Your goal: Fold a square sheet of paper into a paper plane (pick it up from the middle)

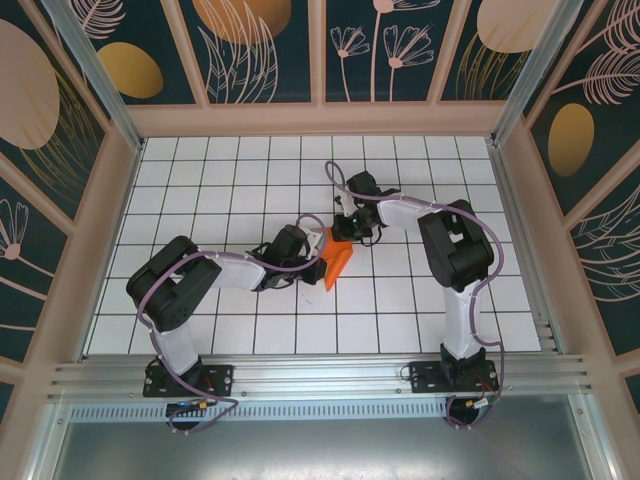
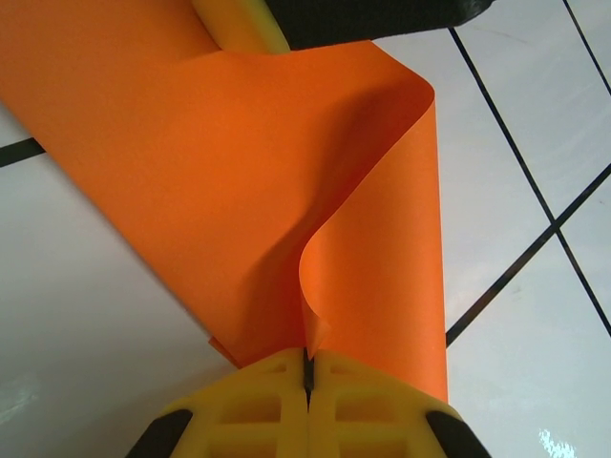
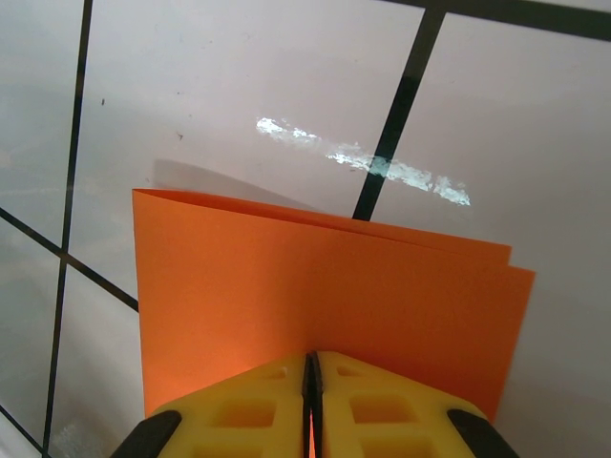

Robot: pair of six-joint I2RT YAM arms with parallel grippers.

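Pinching the square sheet of paper, the left gripper is pressing yellow fingertips together on the bright orange, doubled-over sheet, while the right gripper is holding its fingertips slightly apart over the sheet. Ahead of the right gripper its two layers are lying nearly flush, far edges slightly offset at one corner; ahead of the left gripper it is bowing into a loose curl. Bare white tiles are spreading around both grippers, frame walls standing well apart.
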